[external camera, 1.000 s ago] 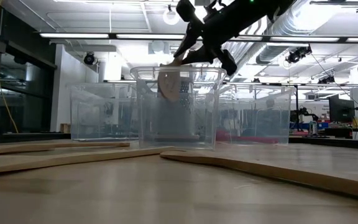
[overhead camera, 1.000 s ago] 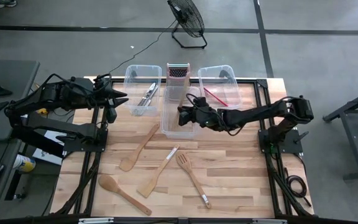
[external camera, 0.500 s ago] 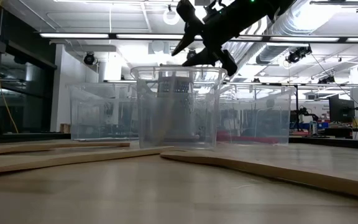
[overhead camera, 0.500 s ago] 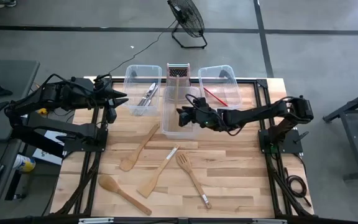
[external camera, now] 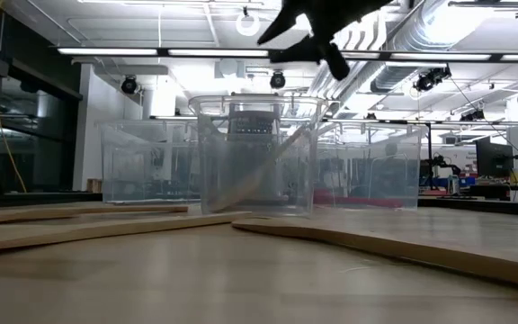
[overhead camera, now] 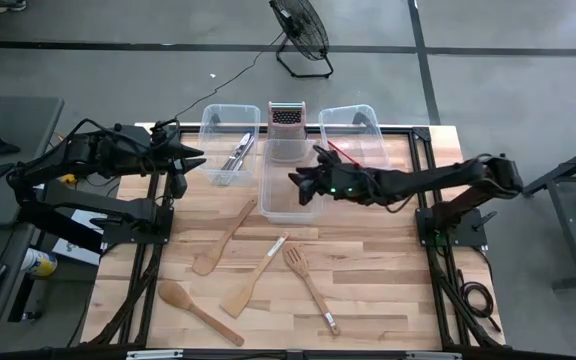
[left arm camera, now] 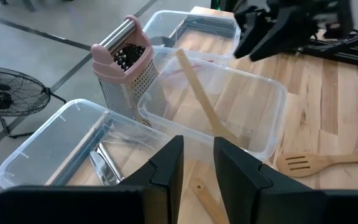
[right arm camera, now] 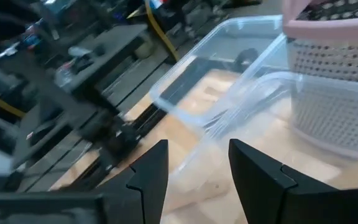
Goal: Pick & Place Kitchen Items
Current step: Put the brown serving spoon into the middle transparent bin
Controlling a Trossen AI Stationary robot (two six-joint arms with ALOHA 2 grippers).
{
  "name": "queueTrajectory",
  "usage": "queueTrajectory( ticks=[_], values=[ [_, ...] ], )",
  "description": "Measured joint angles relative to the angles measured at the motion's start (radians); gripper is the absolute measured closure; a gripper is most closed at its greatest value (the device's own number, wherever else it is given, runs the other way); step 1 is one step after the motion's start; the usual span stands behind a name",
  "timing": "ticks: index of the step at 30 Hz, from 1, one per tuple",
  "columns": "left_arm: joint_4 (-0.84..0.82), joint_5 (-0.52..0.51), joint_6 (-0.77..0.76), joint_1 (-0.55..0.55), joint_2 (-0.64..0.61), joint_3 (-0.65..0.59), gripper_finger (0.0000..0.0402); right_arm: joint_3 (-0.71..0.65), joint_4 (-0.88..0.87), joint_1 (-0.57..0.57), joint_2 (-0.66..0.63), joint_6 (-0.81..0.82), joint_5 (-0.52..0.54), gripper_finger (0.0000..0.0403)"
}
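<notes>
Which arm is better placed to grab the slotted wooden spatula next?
Probably the right. Its open, empty gripper hovers over the middle bin, and the slotted wooden spatula lies on the table just in front. The left gripper waits by the left bin.

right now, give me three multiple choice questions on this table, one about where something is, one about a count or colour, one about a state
1. Where is the box grater?
A. behind the middle bin, at the table's far edge
B. lying among the wooden utensils
C. inside the left bin

2. How many clear bins stand on the table?
A. one
B. three
C. five

3. What is the state of the right gripper?
A. shut on a metal fork
B. open and empty above the middle bin
C. resting flat on the table

Answers:
1. A, the high view shows the grater upright just beyond the middle bin.
2. B, the left bin, the middle bin and the right bin sit side by side.
3. B, its fingers are spread with nothing between them, and a wooden spoon leans inside the bin below.
</notes>
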Motion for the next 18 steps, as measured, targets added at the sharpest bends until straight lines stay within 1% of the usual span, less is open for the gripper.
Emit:
queueTrajectory(
  ticks=[6,10,12,14,18],
  values=[
    [0.0,0.0,0.0,0.0,0.0,0.0,0.0313,0.0,-0.175,0.002,-0.112,0.069,-0.14,0.0243],
    [-0.021,0.0,0.0,0.0,0.0,0.0,0.0313,0.001,-0.247,0.003,-0.172,0.107,-0.246,0.0243],
    [-0.035,0.0,0.0,0.0,0.0,0.0,0.0313,0.0,-0.248,0.008,-0.193,0.116,-0.3,0.0243],
    [-0.048,0.001,0.0,0.0,0.0,0.0,0.0313,0.0,-0.248,0.022,-0.212,0.122,-0.327,0.0243],
    [-0.044,0.021,-0.02,0.0,-0.001,0.0,0.0313,0.0,-0.243,0.067,-0.237,0.127,-0.352,0.0243]
  ],
)
